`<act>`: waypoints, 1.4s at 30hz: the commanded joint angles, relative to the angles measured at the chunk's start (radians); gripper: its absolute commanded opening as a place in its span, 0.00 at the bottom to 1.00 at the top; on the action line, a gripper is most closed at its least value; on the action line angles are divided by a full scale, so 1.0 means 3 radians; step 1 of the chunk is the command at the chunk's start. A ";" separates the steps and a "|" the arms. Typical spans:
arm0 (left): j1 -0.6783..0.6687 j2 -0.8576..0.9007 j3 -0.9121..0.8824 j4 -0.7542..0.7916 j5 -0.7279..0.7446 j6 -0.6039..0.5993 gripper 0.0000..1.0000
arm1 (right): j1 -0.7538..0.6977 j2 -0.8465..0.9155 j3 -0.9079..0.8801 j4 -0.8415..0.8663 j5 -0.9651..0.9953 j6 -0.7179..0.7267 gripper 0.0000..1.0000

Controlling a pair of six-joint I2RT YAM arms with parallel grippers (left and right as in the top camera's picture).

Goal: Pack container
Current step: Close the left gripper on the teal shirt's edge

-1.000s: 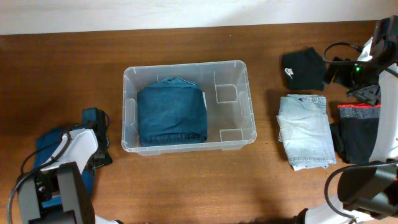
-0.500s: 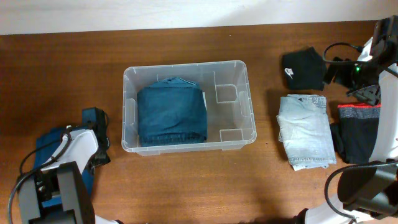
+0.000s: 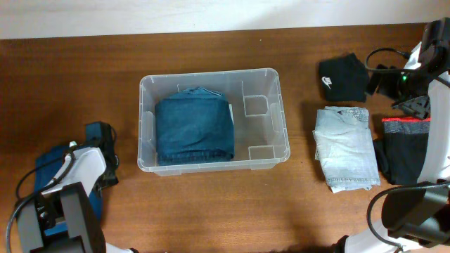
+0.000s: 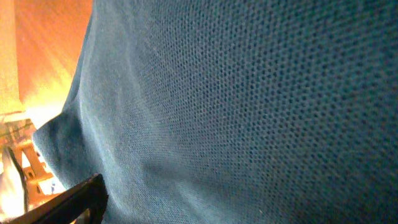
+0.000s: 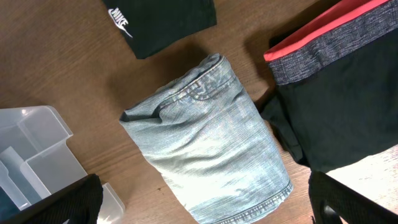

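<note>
Packing check: one container (image 3: pixel 208 74) mid-tabletop (image 3: pixel 211 204), one garment inside, four outside.
Inside, one folded dark blue denim piece (image 3: pixel 195 130) fills the left half; the right half is bare plastic. To the right of the container lie three garments: one black piece with a white logo (image 3: pixel 343 77) at the back, one folded light denim piece (image 3: pixel 346 158) in front of it, and one black piece with a red and grey waistband (image 3: pixel 406 158) just beside the denim. The fourth, a blue knit garment (image 3: pixel 50 165), is at far left under the left arm. The left tool (image 3: pixel 100 140) sits right against that knit; its jaws are wide; cannot tell whether they are moving. The right tool (image 5: pixel 205 202) is wide, holds nothing, and hangs above the light denim.
</note>
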 commanded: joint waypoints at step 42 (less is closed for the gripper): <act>0.0158 -0.0018 0.0118 0.0306 0.0685 -0.0268 0.01 | -0.0009 -0.0017 0.0058 0.0003 0.0042 0.0039 0.98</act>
